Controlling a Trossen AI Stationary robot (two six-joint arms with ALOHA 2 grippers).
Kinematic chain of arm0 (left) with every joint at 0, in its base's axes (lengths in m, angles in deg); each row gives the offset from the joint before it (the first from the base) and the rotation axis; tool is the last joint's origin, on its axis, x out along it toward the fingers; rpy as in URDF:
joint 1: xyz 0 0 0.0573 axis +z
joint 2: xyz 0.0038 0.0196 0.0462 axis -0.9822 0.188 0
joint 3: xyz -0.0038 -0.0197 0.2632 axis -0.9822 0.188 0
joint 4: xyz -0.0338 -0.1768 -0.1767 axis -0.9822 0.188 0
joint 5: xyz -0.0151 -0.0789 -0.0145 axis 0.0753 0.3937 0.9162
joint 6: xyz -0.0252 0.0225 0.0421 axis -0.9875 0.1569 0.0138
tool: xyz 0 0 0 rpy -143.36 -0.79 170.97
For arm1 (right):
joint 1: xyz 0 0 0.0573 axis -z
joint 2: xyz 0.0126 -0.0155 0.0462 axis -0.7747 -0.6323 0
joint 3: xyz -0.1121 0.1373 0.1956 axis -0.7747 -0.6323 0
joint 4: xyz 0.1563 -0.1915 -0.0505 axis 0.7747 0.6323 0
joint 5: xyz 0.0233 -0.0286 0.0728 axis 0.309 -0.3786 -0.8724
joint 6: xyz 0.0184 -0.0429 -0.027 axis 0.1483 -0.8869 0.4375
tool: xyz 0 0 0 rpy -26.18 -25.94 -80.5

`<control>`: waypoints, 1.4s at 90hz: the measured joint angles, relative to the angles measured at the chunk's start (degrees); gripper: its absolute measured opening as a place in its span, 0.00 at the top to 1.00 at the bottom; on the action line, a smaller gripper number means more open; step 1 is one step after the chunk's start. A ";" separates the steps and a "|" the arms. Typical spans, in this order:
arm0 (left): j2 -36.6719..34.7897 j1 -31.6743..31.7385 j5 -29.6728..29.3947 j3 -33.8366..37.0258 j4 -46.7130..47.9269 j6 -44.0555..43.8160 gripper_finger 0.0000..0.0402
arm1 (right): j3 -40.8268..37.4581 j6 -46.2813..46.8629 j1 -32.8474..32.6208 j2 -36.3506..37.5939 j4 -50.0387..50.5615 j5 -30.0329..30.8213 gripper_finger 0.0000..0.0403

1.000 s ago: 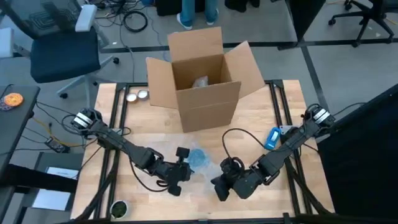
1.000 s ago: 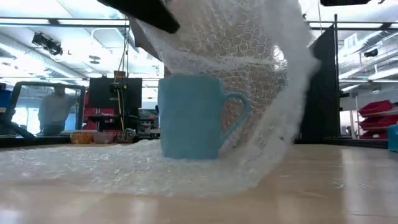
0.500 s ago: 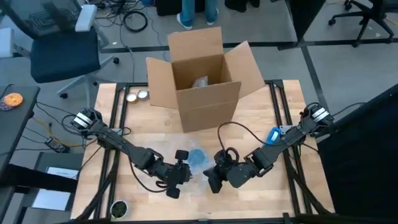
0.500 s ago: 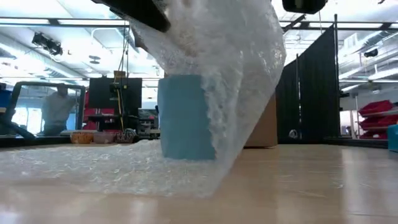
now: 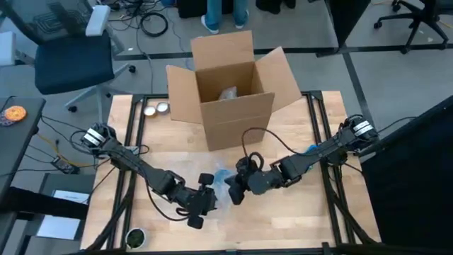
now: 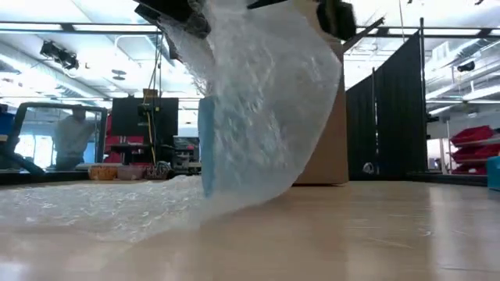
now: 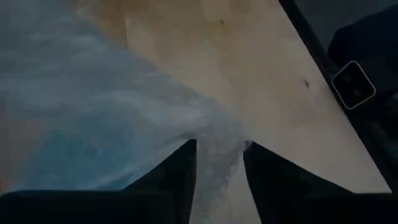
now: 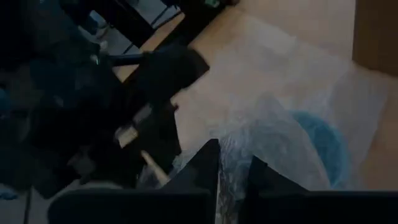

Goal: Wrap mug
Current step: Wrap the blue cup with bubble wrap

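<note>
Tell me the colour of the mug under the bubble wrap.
Light blue. The mug shows best in the low view, through the clear bubble wrap.

The right gripper (image 8: 233,177) pinches a fold of clear bubble wrap (image 8: 273,134) between its two dark fingers (image 8: 205,168), draping the sheet over a blue mug (image 8: 323,143) on the wooden table (image 8: 280,18). Just beyond, the other arm (image 8: 149,87) reaches in, dark against the tabletop.
</note>
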 joint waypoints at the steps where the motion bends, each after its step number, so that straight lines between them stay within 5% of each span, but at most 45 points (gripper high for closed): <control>1: 0.00 -0.08 0.08 0.00 0.00 0.01 0.68 | 0.00 -0.69 0.19 0.00 0.03 -0.33 1.00; 58: 0.02 -4.98 0.38 -0.02 -1.24 -1.67 0.67 | 0.00 -15.44 3.99 -0.17 -0.81 -3.22 1.00; 82: 0.02 -4.93 0.08 -0.02 -1.68 -3.56 0.67 | 0.00 -18.77 3.94 -6.89 -12.69 -7.58 1.00; 109: 0.02 -6.20 0.41 -0.02 1.60 -8.18 0.67 | -0.04 -18.17 4.93 -9.49 -11.02 -7.88 1.00; 126: 0.02 -6.67 7.09 -0.02 4.14 -12.15 0.65 | -0.02 -18.25 4.87 -9.57 -8.09 -7.86 1.00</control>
